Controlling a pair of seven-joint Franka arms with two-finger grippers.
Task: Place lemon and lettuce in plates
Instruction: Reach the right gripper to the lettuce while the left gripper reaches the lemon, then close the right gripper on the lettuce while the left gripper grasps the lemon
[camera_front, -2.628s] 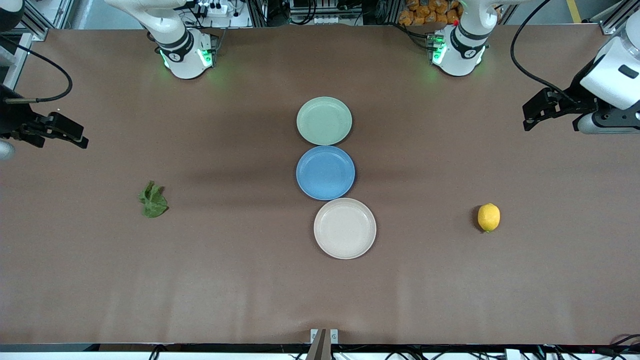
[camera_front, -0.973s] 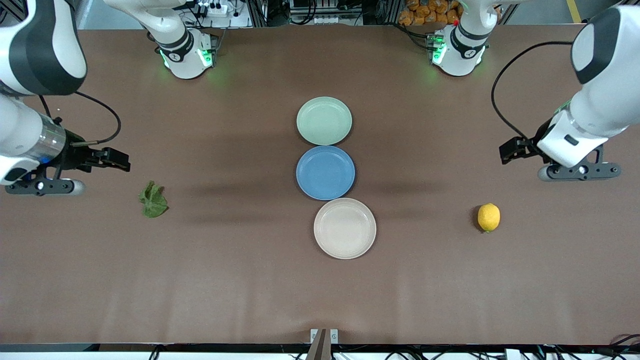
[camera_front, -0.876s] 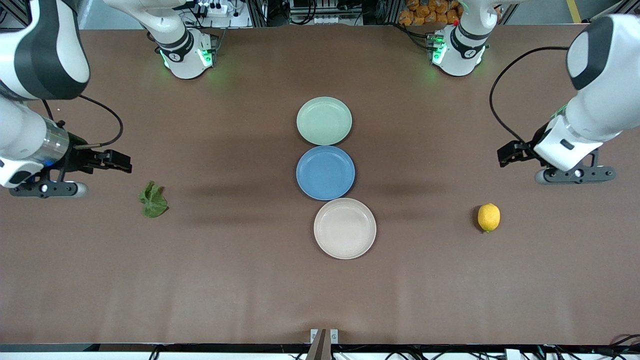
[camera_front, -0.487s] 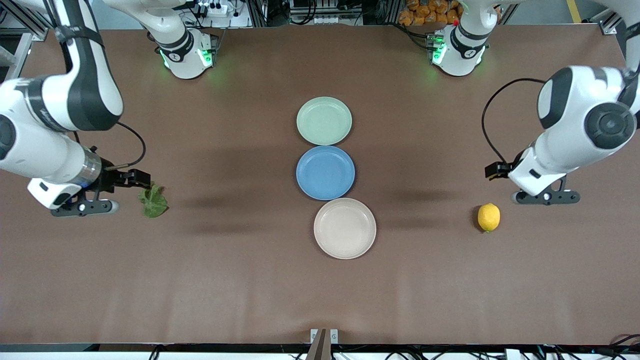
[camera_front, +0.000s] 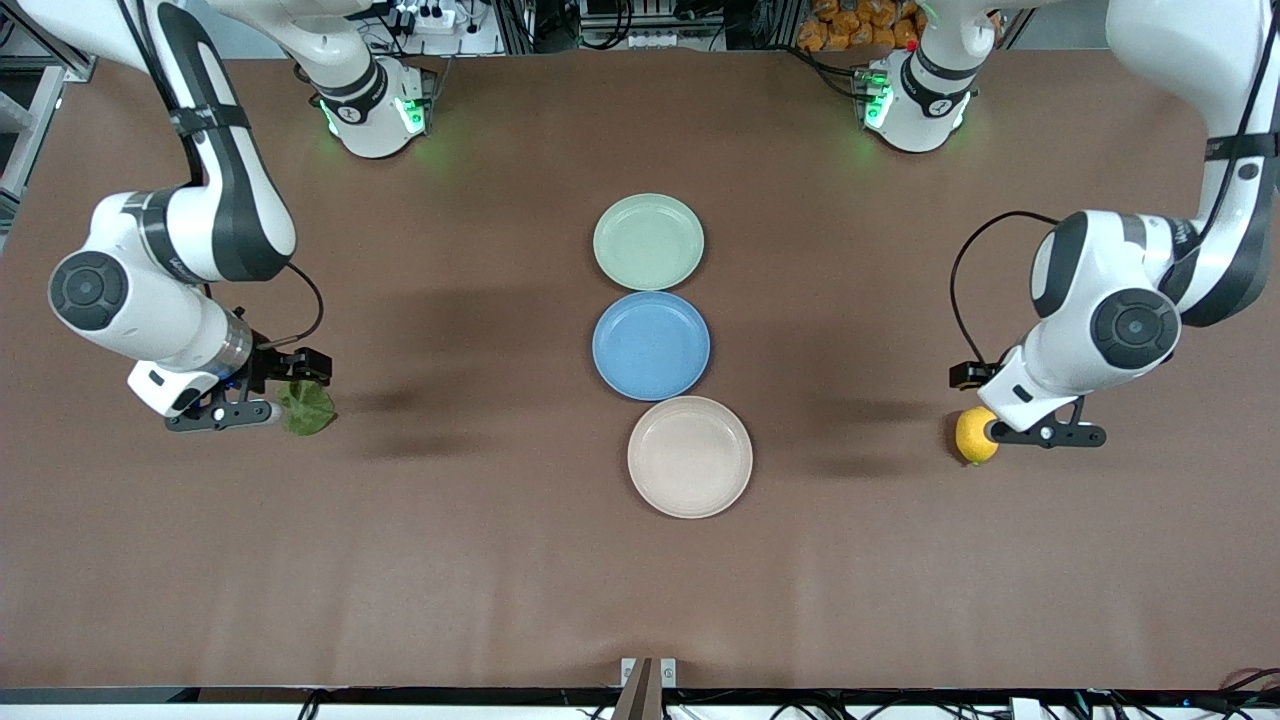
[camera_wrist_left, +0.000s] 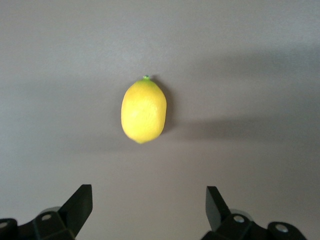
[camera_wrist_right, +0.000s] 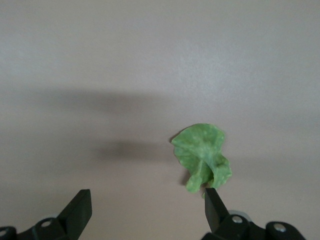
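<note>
The yellow lemon (camera_front: 973, 440) lies on the brown table toward the left arm's end. In the left wrist view the lemon (camera_wrist_left: 143, 111) sits ahead of the open fingers, centred between them. My left gripper (camera_front: 968, 377) (camera_wrist_left: 149, 194) is open and empty, well above the table just short of the lemon. The green lettuce (camera_front: 310, 411) lies toward the right arm's end. My right gripper (camera_front: 303, 366) (camera_wrist_right: 145, 196) is open and empty, well above the lettuce; the lettuce (camera_wrist_right: 202, 159) lies below the fingertips. The pale green plate (camera_front: 648, 241) and beige plate (camera_front: 690, 457) are empty.
An empty blue plate (camera_front: 651, 345) lies between the pale green and beige plates in a row at the table's middle. The pale green plate is farthest from the front camera, the beige one nearest. Both arm bases stand along the table's edge by the robots.
Both arms have swung in from the table's ends and come down: the left gripper towards the lemon, the right gripper towards the lettuce. Lemon, lettuce and plates have not moved.
</note>
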